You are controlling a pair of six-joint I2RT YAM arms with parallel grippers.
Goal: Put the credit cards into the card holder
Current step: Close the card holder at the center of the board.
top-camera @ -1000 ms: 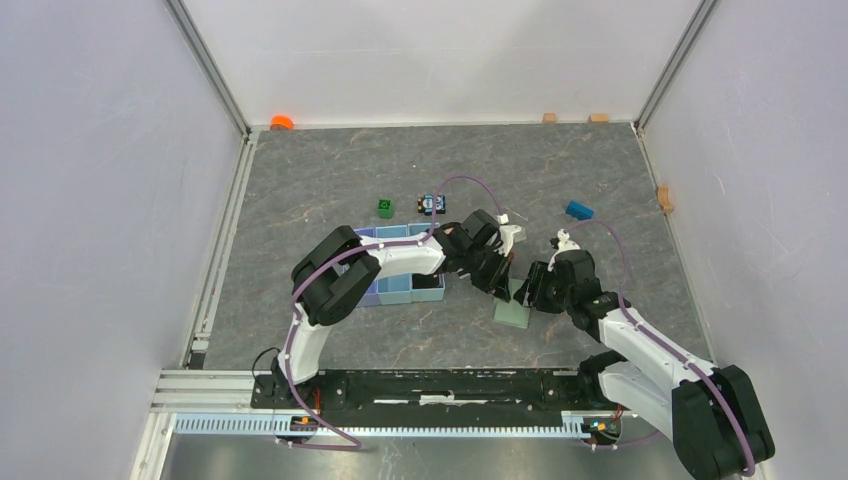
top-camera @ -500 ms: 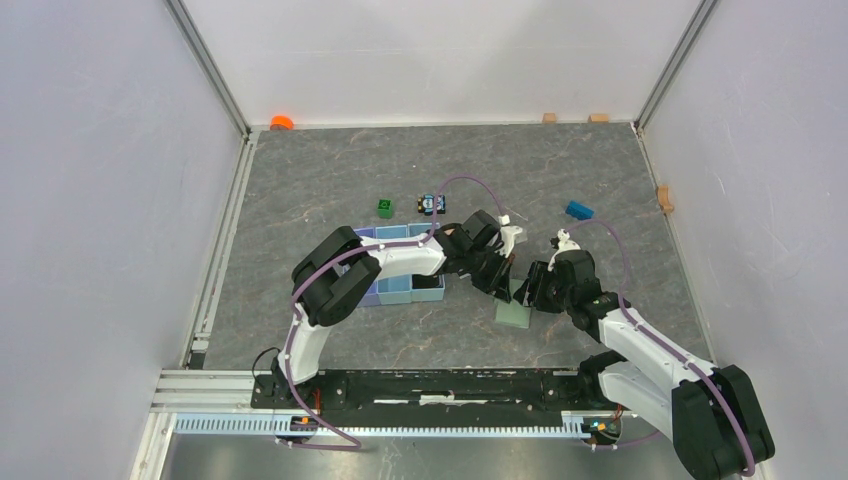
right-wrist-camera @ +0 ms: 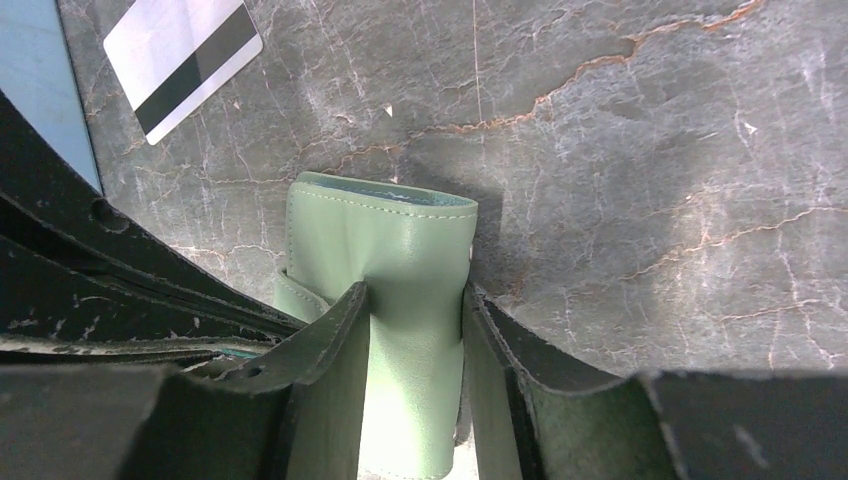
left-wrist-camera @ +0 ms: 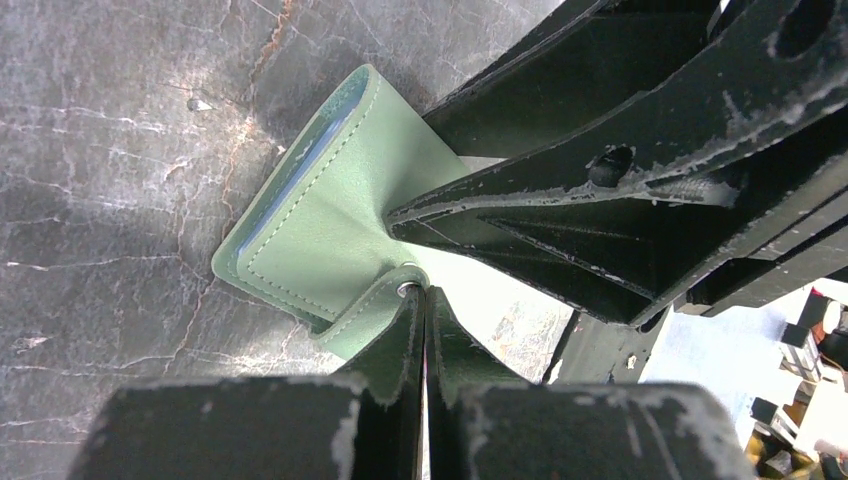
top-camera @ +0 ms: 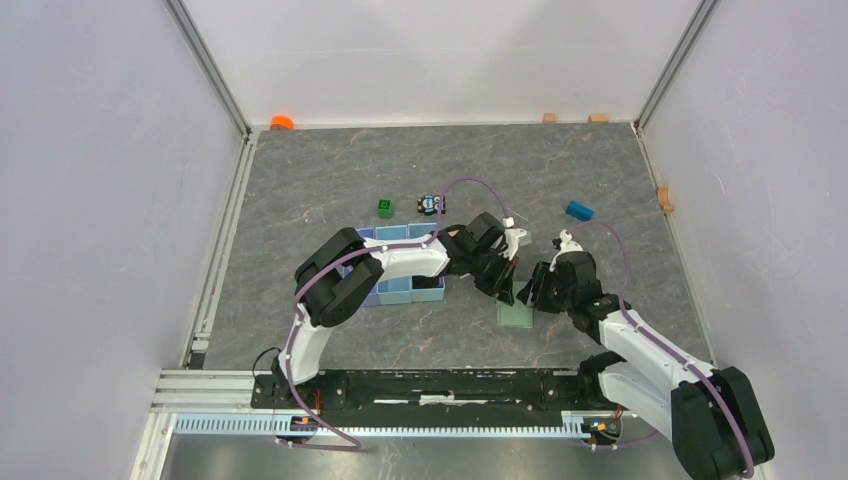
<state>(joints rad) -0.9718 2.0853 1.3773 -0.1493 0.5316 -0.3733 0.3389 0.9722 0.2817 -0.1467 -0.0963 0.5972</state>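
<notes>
Card holder point(right-wrist-camera: 385, 250): sage-green, folded, on table point(right-wrist-camera: 650, 150) between both arms. Left gripper point(left-wrist-camera: 422, 300) pinched shut on snap tab point(left-wrist-camera: 370, 310); right gripper point(right-wrist-camera: 415, 300) clamping its sides. Advice: steady body, peel tab gently. Striped credit card point(right-wrist-camera: 183, 62) nearby.

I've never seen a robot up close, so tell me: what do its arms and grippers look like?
The left arm and right arm are white links joined by chunky black joints, each trailed by a thin purple cable. The left gripper and right gripper have two flat black fingers, scuffed pale at the edges.
</notes>
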